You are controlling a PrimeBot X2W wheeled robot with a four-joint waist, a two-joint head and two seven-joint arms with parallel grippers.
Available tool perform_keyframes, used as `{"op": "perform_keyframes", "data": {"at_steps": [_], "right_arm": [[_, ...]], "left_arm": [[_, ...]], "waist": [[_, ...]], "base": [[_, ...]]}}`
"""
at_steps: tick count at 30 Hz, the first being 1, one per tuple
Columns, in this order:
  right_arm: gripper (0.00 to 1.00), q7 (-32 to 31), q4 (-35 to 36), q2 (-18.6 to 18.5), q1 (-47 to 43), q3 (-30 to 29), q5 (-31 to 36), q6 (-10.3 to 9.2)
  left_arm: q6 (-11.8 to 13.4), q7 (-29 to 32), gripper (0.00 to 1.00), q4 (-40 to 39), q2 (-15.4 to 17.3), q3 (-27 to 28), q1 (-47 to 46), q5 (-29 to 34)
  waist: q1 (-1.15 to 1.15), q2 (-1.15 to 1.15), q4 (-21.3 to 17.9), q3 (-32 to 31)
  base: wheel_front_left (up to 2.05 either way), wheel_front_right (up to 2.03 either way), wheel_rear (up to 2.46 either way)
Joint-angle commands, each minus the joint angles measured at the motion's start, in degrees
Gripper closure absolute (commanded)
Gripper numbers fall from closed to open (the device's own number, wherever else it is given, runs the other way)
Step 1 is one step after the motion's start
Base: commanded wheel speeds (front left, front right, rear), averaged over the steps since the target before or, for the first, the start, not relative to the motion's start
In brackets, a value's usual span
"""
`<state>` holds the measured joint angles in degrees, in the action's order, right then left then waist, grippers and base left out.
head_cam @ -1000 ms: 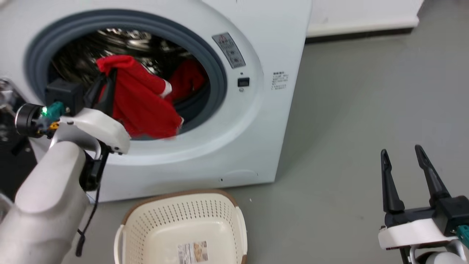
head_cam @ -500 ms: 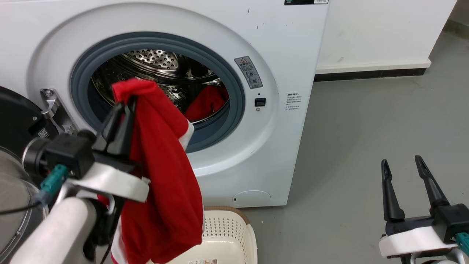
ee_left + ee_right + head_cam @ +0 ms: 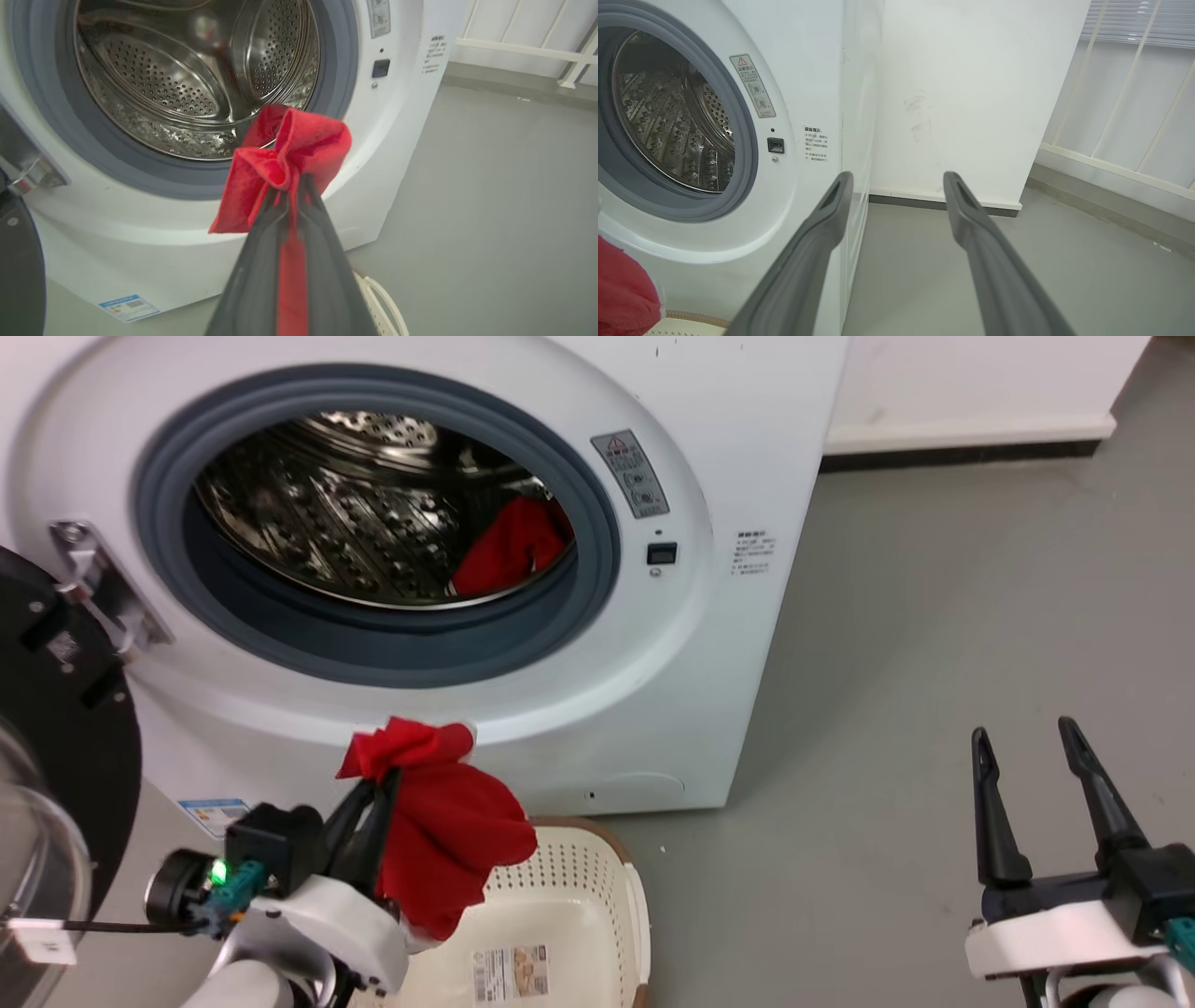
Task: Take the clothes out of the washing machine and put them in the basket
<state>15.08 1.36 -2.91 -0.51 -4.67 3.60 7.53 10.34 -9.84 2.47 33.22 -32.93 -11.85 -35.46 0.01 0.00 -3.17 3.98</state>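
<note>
My left hand [image 3: 375, 791], lower left, is clenched on a red garment [image 3: 453, 840] hanging, I think, just over the basket [image 3: 583, 887] rim; my right hand [image 3: 1022, 739], lower right, is released.

The red cloth [image 3: 448, 840] pinched in my left jaws is soft, matt fabric with a slightly fuzzy nap, bunched into thick folds. A second red piece [image 3: 509, 546] of the same cloth lies in the drum [image 3: 327, 513], which is shiny perforated steel that throws bright reflections. The gasket [image 3: 373, 649] is dull, smooth grey rubber. The washing machine [image 3: 747, 448] has a smooth white casing with a soft sheen, and its door [image 3: 65, 747] has a black matt rim around clear glossy glass. The basket [image 3: 579, 896] is smooth cream plastic with a brown woven-look rim and a paper label [image 3: 509, 973] inside. My right jaws look like matt dark grey plastic. The floor [image 3: 887, 663] is flat, matt grey.
</note>
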Motion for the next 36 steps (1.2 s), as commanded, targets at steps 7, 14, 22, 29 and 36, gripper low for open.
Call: {"op": "perform_keyframes", "data": {"at_steps": [7,14,22,29,36], "right_arm": [[0.00,0.1,1.0,0.0,3.5,0.4,0.0,-0.08],[0.00,0.1,1.7,0.1,6.7,1.4,-0.6,-0.08],[0.00,0.1,2.6,0.1,8.9,0.9,-2.1,-0.08],[0.00,0.1,3.2,0.1,10.1,0.6,-3.1,-0.08],[0.00,0.1,3.3,0.1,10.8,0.3,-4.0,-0.08]], "left_arm": [[-3.4,-1.7,1.00,14.2,-3.9,-3.4,-4.0,1.8],[-6.4,-3.8,1.00,30.6,-7.9,-4.2,-10.7,2.7],[-9.3,-5.0,1.00,43.9,-10.3,-4.1,-17.4,4.1],[-12.2,-5.3,1.00,54.7,-11.5,-4.3,-22.7,5.0],[-14.1,-5.4,1.00,62.4,-12.2,-4.6,-25.1,5.0]], "waist": [[-0.01,0.00,-2.4,8.7],[-0.01,0.00,-5.4,16.5],[-0.01,0.00,-8.8,23.3],[-0.01,0.00,-11.0,28.4],[-0.01,0.00,-12.1,31.1]], "base": [[0.00,0.00,0.00],[0.00,0.00,0.00],[0.00,0.00,0.00],[0.00,0.00,0.00],[0.00,0.00,0.00]]}}
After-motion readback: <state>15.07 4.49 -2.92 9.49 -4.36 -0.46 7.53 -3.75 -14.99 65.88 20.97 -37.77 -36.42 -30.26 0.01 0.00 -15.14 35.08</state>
